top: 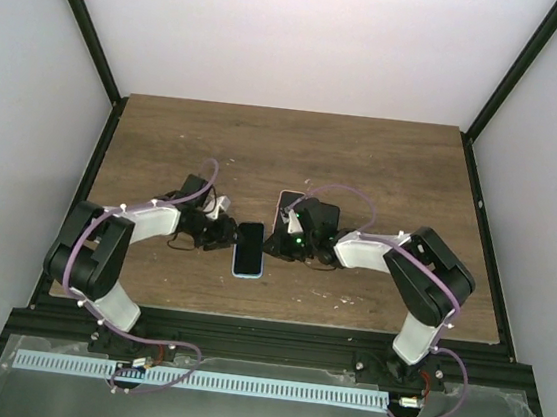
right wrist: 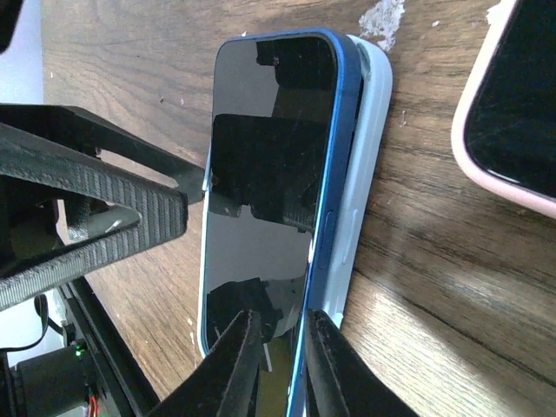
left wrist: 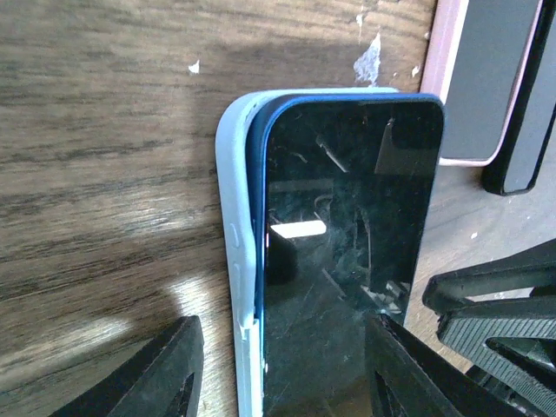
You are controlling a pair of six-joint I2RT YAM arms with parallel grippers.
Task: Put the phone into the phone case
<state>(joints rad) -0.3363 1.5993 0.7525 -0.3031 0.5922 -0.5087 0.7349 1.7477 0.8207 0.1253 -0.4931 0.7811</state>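
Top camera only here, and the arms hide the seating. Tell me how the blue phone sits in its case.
Observer: Not seated. In the right wrist view, one long edge of the blue phone rides above the wall of the light blue case.
Operator: Report the left gripper.
Observer: The left gripper is open, its fingers at one long side of phone and case.
Operator: Now the right one.
Observer: The right gripper is at the phone's other long side with only a narrow gap between its fingers. I cannot tell whether it grips anything.
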